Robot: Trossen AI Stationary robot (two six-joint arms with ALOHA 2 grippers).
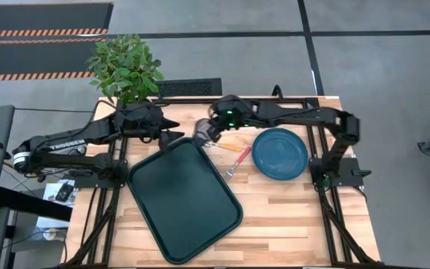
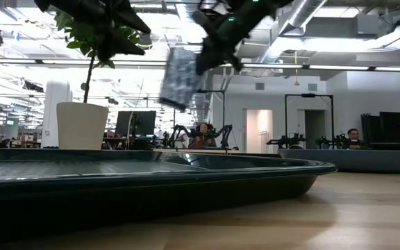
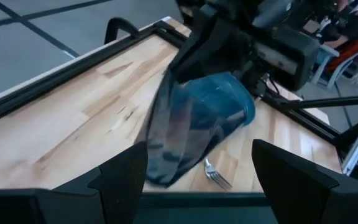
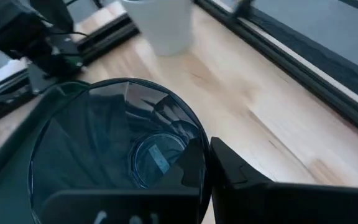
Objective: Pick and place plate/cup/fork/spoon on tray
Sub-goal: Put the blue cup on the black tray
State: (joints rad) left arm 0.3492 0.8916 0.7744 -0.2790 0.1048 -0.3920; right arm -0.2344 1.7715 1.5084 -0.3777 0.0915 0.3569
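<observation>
Right hand (image 1: 209,133) pinched rim of cup (image 2: 180,76), held it tilted in air above far corner of tray (image 1: 185,200). Left hand (image 1: 172,128) waited beside, fingers spread. Fork (image 1: 237,160), plate (image 1: 280,153) lay on tabletop (image 1: 297,217) beyond right hand.

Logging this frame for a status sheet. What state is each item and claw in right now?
cup: lifted off the table, tilted, gripped by the rim.
right claw: shut on the cup.
left claw: open, holding nothing, at the tray's far corner.
tray: flat on the table, nothing on it.
plate: on the table, off the tray.
fork: on the table between tray and plate.
</observation>
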